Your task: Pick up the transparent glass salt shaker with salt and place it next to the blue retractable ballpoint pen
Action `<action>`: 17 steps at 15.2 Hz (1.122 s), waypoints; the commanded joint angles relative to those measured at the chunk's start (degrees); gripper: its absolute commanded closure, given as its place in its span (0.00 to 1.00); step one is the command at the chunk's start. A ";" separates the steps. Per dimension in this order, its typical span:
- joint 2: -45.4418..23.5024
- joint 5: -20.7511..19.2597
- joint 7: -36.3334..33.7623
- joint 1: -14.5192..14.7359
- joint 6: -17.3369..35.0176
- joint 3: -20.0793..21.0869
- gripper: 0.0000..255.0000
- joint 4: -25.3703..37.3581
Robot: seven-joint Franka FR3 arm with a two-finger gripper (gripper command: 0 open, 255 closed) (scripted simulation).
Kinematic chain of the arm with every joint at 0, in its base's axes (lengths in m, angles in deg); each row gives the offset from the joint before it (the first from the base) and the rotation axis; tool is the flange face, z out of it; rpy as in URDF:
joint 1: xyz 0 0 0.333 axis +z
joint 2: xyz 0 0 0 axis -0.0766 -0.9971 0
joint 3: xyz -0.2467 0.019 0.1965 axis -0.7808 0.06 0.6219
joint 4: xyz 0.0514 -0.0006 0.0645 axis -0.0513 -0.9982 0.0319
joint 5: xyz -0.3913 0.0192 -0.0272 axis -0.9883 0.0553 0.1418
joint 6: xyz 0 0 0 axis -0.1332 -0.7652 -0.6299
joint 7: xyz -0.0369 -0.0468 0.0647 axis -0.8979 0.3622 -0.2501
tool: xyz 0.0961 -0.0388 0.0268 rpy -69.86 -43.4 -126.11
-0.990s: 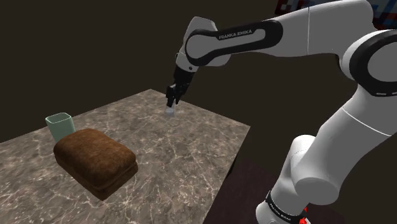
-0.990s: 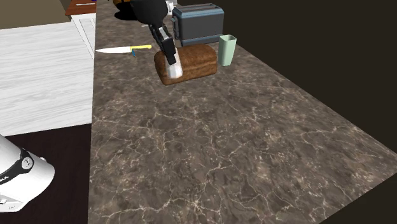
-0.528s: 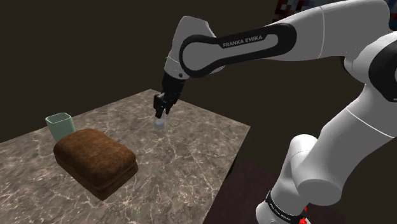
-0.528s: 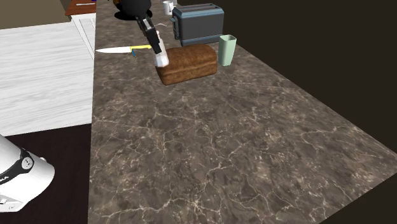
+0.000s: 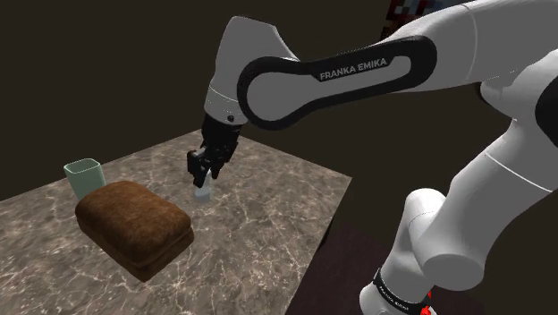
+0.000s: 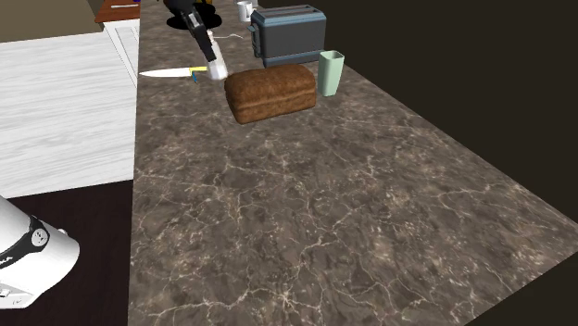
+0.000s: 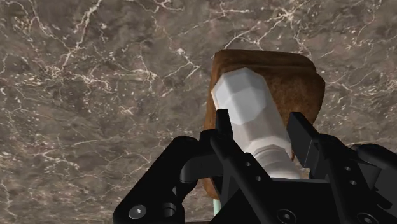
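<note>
Gripper (image 7: 259,127) jaws clamped on the one salt shaker (image 7: 249,111), which looks white, low over the marbled bench (image 6: 306,213) near the loaf. On the bench: one brown loaf (image 6: 270,91), one pale green cup (image 6: 331,72), one grey toaster (image 6: 287,33), one yellow-handled knife (image 6: 176,71).

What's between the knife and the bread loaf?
In the second exterior view, the salt shaker, clasped by the end effector, hangs over that gap.

Pale shaker (image 7: 249,114) in pincer (image 7: 261,122), beside loaf (image 7: 300,81)
</note>
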 commanded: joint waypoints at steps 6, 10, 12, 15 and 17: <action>-3.35 -2.28 -11.40 2.96 0.28 7.09 1.00 3.69; -6.63 -4.63 -18.16 4.59 -0.02 10.98 1.00 7.29; -8.64 -6.15 -21.63 5.44 -0.35 12.85 1.00 9.50; -12.14 -8.93 -26.95 6.94 -1.12 15.42 1.00 13.34; -14.79 -11.08 -30.52 8.12 -1.87 16.96 1.00 16.27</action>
